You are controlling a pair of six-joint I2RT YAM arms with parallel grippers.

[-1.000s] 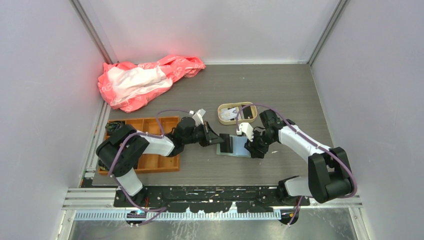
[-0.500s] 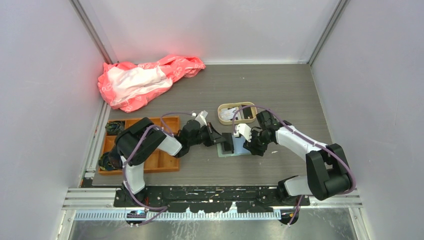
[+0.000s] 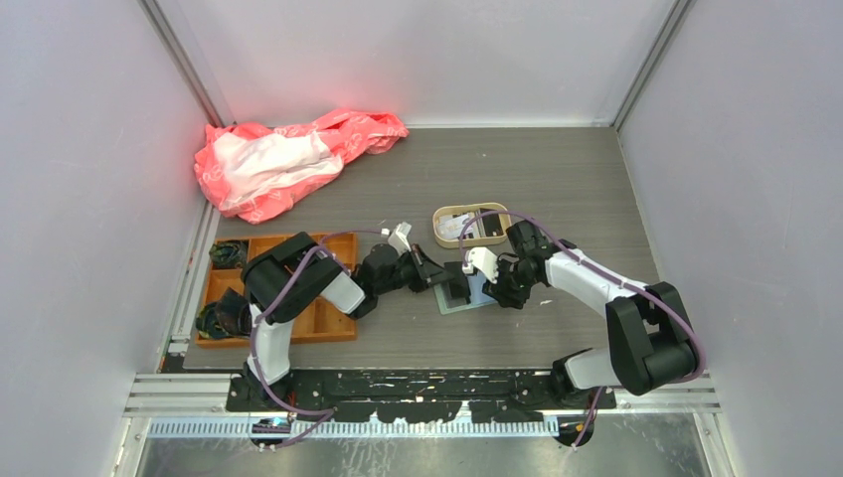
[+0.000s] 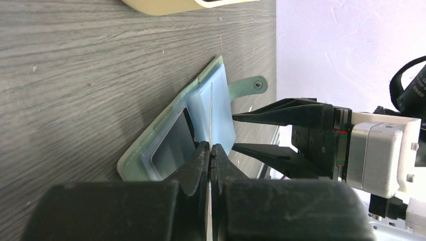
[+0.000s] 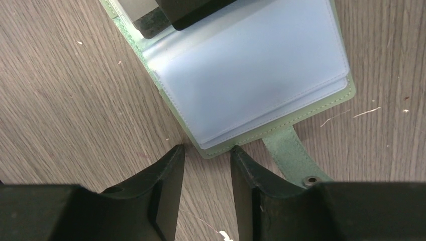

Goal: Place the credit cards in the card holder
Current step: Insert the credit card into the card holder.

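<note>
Top view first: your left end effector (image 3: 437, 278) and right end effector (image 3: 489, 290) are nose to nose over the card holder (image 3: 467, 298). It lies open on the bench (image 3: 557, 179) right between their tips. The beige tray (image 3: 437, 227) sits just beyond them, and the orange tray (image 3: 326, 320) is back behind the left arm.

Left wrist view: the left end effector (image 4: 210, 153) is pinched nearly closed on a black credit card (image 4: 211, 115), seen edge-on as a thin line. The card's far end hangs over the pale blue pocket of the card holder (image 4: 173, 145). I can't tell whether its edge has found the slit. The right end effector (image 4: 234, 131) is straight ahead with its jaws parted.

Right wrist view: the right end effector (image 5: 207, 160) is partly open and gripping nothing. The card holder (image 5: 251, 75) has its near edge sitting at the fingertips. The snap strap (image 5: 294, 160) trails off past the right-hand finger.

What I'd worry about:
- **Wallet slides.** Nothing's clamping it, so a push from the card could skate it across the bench towards the right fingers.
- **Card skims the clear front.** If its edge lands on the plastic, it'll ride over the pocket instead of in.
- **Card bends or pivots.** It's thin and held at one end.
- **Collision.** The two end effectors are close, so a long push could knock them together.
</note>
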